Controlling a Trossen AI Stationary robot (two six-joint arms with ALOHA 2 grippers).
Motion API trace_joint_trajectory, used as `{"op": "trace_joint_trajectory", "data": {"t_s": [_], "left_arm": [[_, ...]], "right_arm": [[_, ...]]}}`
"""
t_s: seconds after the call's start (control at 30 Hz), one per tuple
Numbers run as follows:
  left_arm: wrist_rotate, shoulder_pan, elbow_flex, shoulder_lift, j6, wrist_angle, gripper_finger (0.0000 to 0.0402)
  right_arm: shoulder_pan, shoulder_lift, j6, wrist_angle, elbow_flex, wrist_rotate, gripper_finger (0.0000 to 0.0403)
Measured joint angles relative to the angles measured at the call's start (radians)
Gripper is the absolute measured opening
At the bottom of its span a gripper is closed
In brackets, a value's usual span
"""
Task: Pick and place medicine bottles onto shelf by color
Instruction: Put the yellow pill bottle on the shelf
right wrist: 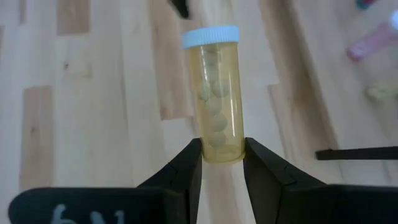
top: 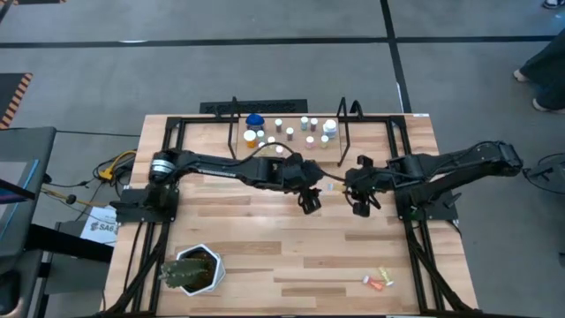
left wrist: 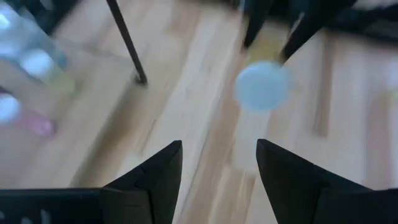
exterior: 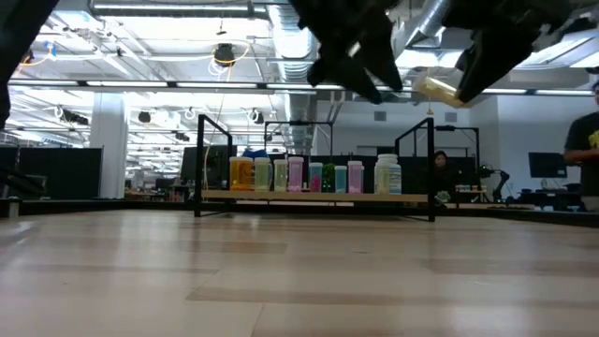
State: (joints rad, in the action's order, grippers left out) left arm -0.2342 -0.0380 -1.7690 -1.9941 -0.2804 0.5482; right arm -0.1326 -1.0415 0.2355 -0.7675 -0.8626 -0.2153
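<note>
Yellow translucent medicine bottle (right wrist: 217, 93) with pale blue cap and pills inside, clamped at its base between the right gripper's (right wrist: 222, 163) jaws, raised above the surface, other medicine bottles (exterior: 309, 175), orange, yellow, pink, green, white, upright in a row on the shelf (exterior: 314, 196)

Bottles (top: 291, 131) on shelf (top: 328, 155), grippers before.

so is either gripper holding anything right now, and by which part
The right gripper pinches a yellow pill bottle by its bottom end, cap pointing away. The left gripper is open and holds nothing.
</note>
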Motion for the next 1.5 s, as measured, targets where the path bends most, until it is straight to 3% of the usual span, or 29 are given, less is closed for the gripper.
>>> {"op": "trace_joint_trajectory", "data": {"t_s": [0.17,0.3,0.43,0.77,1.17,1.33,1.5], "left_arm": [[-0.055,-0.007,0.211,0.147,0.002,-0.228,0.0192],[0.059,0.002,0.318,0.171,0.074,-0.416,0.0192],[0.156,0.019,0.317,0.18,0.079,-0.457,0.0192],[0.072,-0.023,0.32,0.175,0.115,-0.439,0.0204],[0.069,-0.023,0.319,0.175,0.186,-0.5,0.0248],[0.069,-0.024,0.319,0.175,0.191,-0.499,0.0234],[0.091,-0.023,0.319,0.175,0.19,-0.499,0.019]], "right_arm": [[0.048,0.009,-0.001,0.028,0.001,0.001,0.0119],[0.067,0.008,-0.008,0.096,0.001,0.004,0.0119],[0.062,0.002,0.001,0.148,0.001,0.024,0.0119],[-0.033,0.003,0.027,0.157,0.001,0.042,0.0119],[-0.049,0.002,0.025,0.247,0.0,0.059,0.0119],[-0.05,0.002,0.026,0.249,0.0,0.06,0.0119],[-0.049,0.002,0.026,0.249,0.0,0.06,0.0119]]}}
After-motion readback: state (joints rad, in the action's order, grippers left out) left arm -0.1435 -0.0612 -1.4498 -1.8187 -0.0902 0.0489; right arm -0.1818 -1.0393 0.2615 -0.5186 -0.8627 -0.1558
